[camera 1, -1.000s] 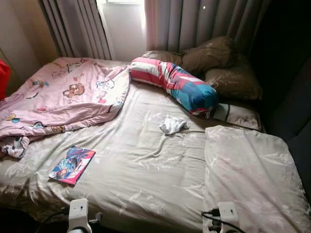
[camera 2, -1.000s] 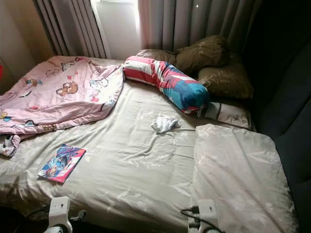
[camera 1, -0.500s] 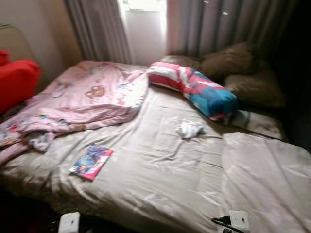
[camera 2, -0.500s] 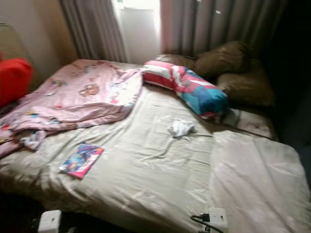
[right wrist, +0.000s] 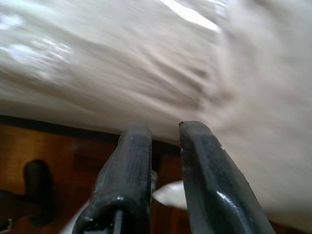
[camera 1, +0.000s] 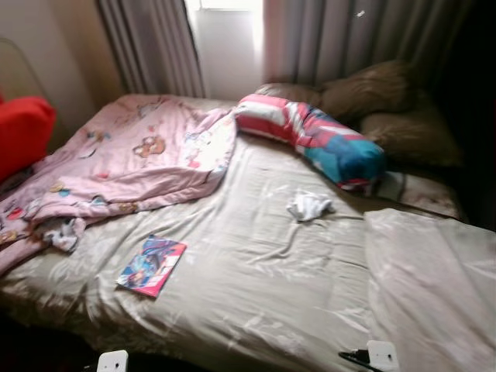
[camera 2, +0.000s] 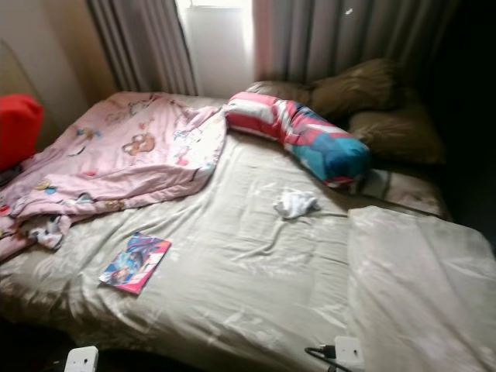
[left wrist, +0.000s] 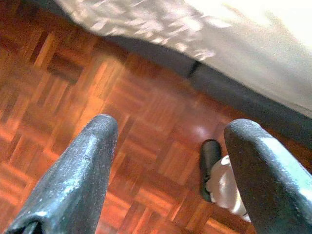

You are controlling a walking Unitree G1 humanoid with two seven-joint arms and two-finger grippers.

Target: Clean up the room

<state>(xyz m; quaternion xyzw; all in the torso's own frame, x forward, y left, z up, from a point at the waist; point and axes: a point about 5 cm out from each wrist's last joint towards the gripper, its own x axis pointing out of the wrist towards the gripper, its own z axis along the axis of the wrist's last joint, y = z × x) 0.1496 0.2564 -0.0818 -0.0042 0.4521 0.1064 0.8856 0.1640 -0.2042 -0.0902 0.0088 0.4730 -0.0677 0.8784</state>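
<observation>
We're facing a wide bed [camera 1: 256,271] under beige sheets, grey curtains [camera 1: 325,39] behind it, parquet floor [left wrist: 97,97] below. Our left pincer [left wrist: 170,165] hangs over that floor, fingers spread apart, gripping nothing. Our right pincer [right wrist: 163,161] hangs low at the mattress edge, fingers drawn nearly together, empty. Out on the sheet: a colourful book [camera 1: 152,265] near the front, its cover print too blurred for us to read; a crumpled white cloth [camera 1: 308,206] mid-bed; a pink cartoon blanket [camera 1: 132,163] heaped left; a striped bolster [camera 1: 314,139] beside brown pillows [camera 1: 387,101]. Something red [camera 1: 23,136] sits cut off at the frame edge.
</observation>
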